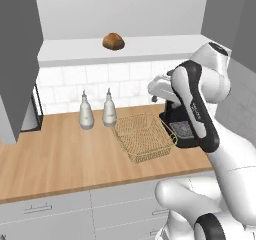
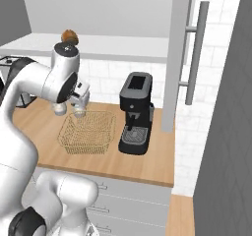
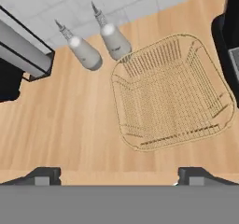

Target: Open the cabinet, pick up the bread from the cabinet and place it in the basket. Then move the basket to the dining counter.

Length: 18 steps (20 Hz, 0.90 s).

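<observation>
You see the bread (image 1: 113, 41) sitting on the pale shelf of the open cabinet (image 1: 75, 50), up above the white tiled wall. It is a small rounded brown loaf with a darker crust; from the left base view its long axis runs roughly side to side along the shelf, parallel to the shelf's front edge. In the right base view it peeks out just behind the top of the arm.

Below it, on the wood counter (image 1: 60, 159), you have the basket (image 3: 170, 92): a shallow, roughly square tan wicker piece with rounded corners, a fine mesh weave and a low rim. It holds nothing. It lies flat, with one side facing the tiled wall.

Just beside its back-left corner stand two pale grey bottles (image 1: 96, 110) with narrow pointed tops, upright, close to each other; in the hand view the nearer one looks to touch or overlap the basket's rim, though you cannot tell which. On the basket's other side stands a black coffee machine (image 2: 135, 113), blocky, with a grated drip tray at its foot, just beside the basket.

One light-grey cabinet door (image 2: 179, 53) with a long vertical silver bar handle (image 2: 195, 50) stands swung out past the coffee machine.

Your gripper (image 3: 119, 174) hangs above the counter, looking down at the basket, its fingers (image 3: 42, 175) spread wide apart with nothing between them.
</observation>
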Tool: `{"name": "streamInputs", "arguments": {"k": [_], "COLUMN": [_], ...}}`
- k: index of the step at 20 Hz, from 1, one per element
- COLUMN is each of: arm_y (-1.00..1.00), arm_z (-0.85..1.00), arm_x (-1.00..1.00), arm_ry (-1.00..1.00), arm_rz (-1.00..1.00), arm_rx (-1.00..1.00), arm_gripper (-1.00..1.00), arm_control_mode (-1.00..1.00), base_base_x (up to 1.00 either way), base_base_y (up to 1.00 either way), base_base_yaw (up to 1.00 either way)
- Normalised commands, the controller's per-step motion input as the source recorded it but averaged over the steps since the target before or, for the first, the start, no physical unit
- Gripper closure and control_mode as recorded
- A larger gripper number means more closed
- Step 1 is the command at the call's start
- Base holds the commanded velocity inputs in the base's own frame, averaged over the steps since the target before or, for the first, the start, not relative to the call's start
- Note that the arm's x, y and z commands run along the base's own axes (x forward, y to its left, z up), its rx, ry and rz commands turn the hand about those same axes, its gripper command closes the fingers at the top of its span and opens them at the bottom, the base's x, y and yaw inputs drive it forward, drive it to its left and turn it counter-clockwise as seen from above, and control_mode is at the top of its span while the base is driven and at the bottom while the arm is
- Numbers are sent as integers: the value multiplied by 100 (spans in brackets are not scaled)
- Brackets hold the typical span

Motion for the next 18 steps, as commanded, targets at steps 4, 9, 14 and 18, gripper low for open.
{"name": "streamInputs", "arguments": {"k": [4, 9, 14, 18], "arm_y": [56, 24, 6, 11], "arm_z": [80, 73, 71, 19], "arm_x": [39, 24, 24, 29], "arm_ry": [-48, -26, -1, -6], "arm_rz": [16, 26, 19, -17], "arm_rx": [-7, -32, -44, -18], "arm_gripper": [-100, -100, -100, -100], "arm_control_mode": [-100, -100, -100, -100], "base_base_x": [0, 0, 0, 0], "base_base_y": [0, 0, 0, 0], "base_base_yaw": [0, 0, 0, 0]}}
